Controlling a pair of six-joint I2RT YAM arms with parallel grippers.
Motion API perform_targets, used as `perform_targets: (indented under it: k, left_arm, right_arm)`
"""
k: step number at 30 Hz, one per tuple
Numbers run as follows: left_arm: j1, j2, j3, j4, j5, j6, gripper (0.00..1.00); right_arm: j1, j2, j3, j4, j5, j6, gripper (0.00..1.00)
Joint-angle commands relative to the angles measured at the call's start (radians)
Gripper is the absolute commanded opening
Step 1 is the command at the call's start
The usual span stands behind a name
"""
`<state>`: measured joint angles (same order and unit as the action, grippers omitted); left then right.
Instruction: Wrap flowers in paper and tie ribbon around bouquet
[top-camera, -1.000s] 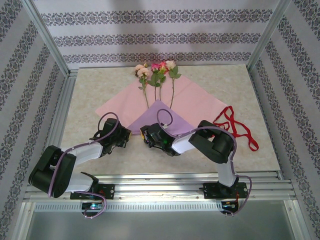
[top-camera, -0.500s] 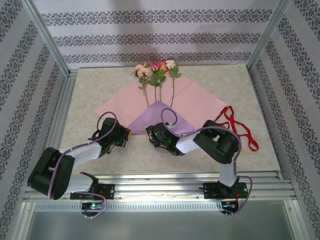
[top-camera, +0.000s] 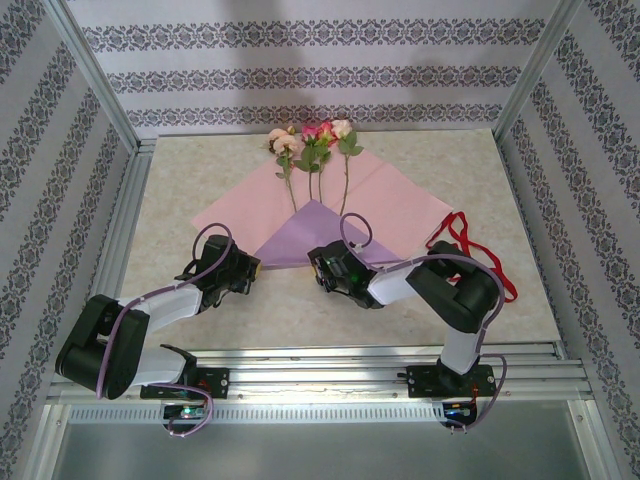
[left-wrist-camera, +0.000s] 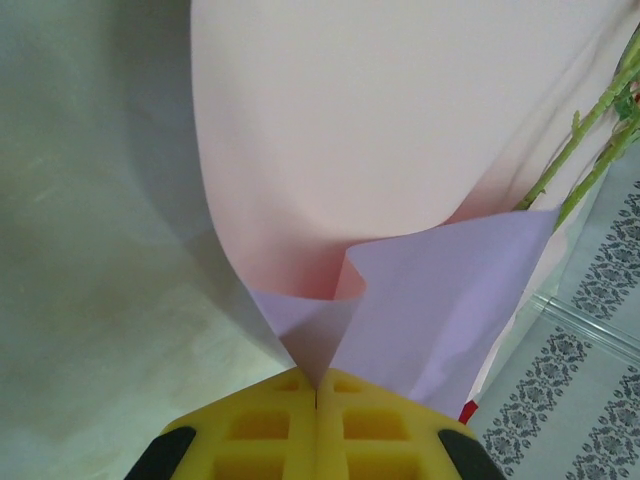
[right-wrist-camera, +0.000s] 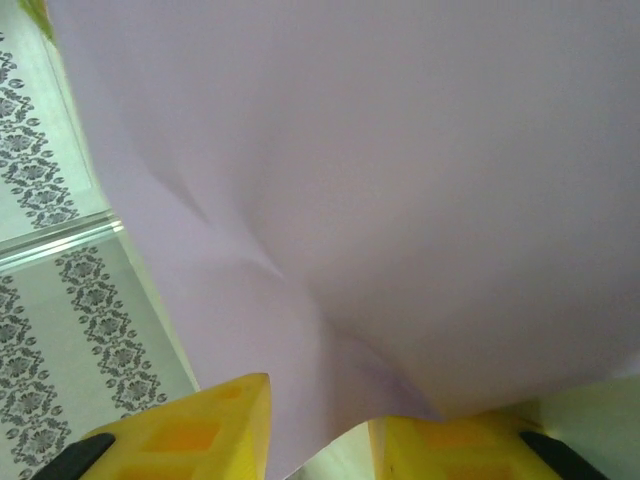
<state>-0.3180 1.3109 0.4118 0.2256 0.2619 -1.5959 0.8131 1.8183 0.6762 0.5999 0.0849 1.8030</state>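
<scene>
— One big thing first: what's on the table (top-camera: 200, 160)?
— Paper (top-camera: 395, 200), laid out like a diamond with the pink face up. The near corner is folded back toward the middle, so a lilac triangle shows there.
— And the arms?
— Both reach in low from the near edge, one to each side of that lilac flap. The left gripper (left-wrist-camera: 317, 385) is clamped tight. Its yellow fingers meet, and the folded edge of the paper runs right into the seam between them.
— The right gripper (right-wrist-camera: 318, 400)?
— It's at the right side of the flap, with its fingertips at the edge of the lilac sheet. Its fingers (right-wrist-camera: 200, 420) stand apart, with a strip of table visible in the gap. They aren't pinching anything.
— Where are the flowers (top-camera: 315, 140)?
— On the far half of the paper. The heads lie past the far corner on the bare table. The stems run toward the arms, and their ends are tucked under the lilac flap.
— Ribbon (top-camera: 475, 255)?
— It lies in loose red loops on the table, just beside the paper's right corner and well apart from both grippers.
</scene>
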Motion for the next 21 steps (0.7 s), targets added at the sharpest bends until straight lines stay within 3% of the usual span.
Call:
perform_targets:
  k: [1, 3, 7, 12, 16, 21]
  left_arm:
    - [0.024, -0.008, 0.016, -0.048, -0.029, 0.03, 0.0]
    - [0.026, -0.005, 0.018, -0.046, -0.027, 0.033, 0.0]
    - [0.029, 0.004, 0.017, -0.036, -0.012, 0.051, 0.04]
    - [0.03, 0.008, -0.003, -0.021, -0.006, 0.056, 0.03]
    - [0.03, 0.008, -0.01, -0.024, 0.0, 0.07, 0.0]
    - [0.029, 0.013, -0.001, -0.039, 0.008, 0.099, 0.0]
  right_arm:
    - [-0.037, -0.005, -0.048, -0.131, 0.064, -0.037, 0.31]
    - [-0.044, 0.002, -0.046, -0.12, 0.046, -0.037, 0.3]
    - [-0.037, -0.02, -0.005, -0.179, -0.056, -0.016, 0.4]
    - [-0.01, -0.194, 0.093, -0.584, -0.127, -0.109, 0.49]
    - [0.021, -0.233, 0.237, -0.807, -0.123, -0.299, 0.38]
    - [0.011, -0.041, 0.393, -0.75, -0.28, -0.408, 0.13]
